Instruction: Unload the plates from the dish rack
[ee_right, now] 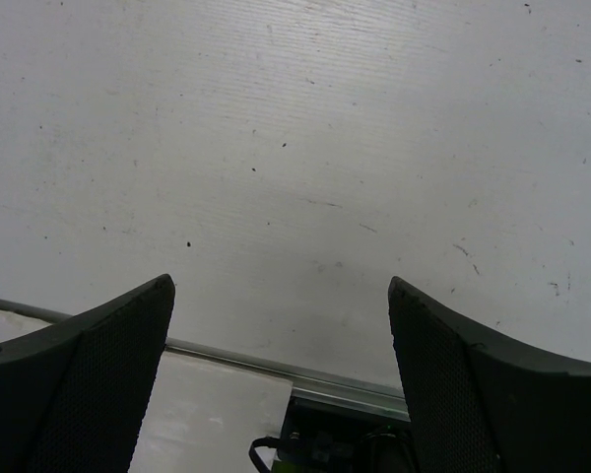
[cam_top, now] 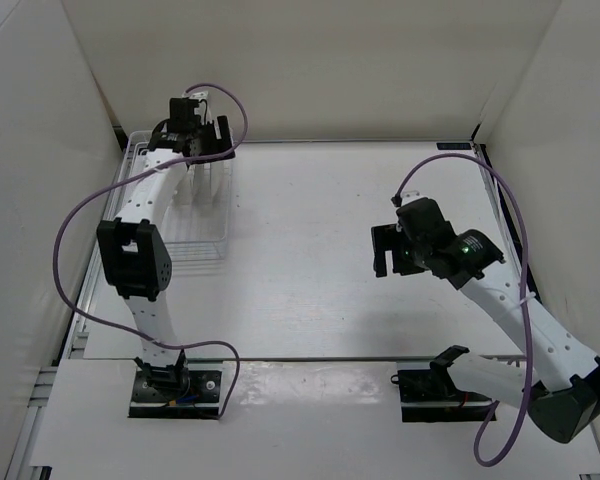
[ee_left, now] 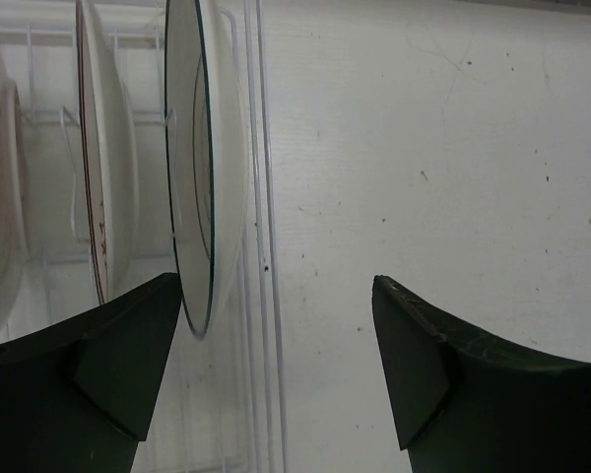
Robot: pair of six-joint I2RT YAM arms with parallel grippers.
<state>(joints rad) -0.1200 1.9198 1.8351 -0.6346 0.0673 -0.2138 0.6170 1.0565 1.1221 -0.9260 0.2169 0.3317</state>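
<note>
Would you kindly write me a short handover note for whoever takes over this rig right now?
Left gripper: open over the far end of the dish rack. The green-rimmed plate is just beside one of its fingers, not gripped.
Right gripper: open, holding nothing, above the table.
Plates: at least three stand upright in the rack: green-rimmed, a red-rimmed plate and a third plate.
Done: no plate is out of the rack in any view.
Left: lift every plate out, probably the green-rimmed one first.
</note>
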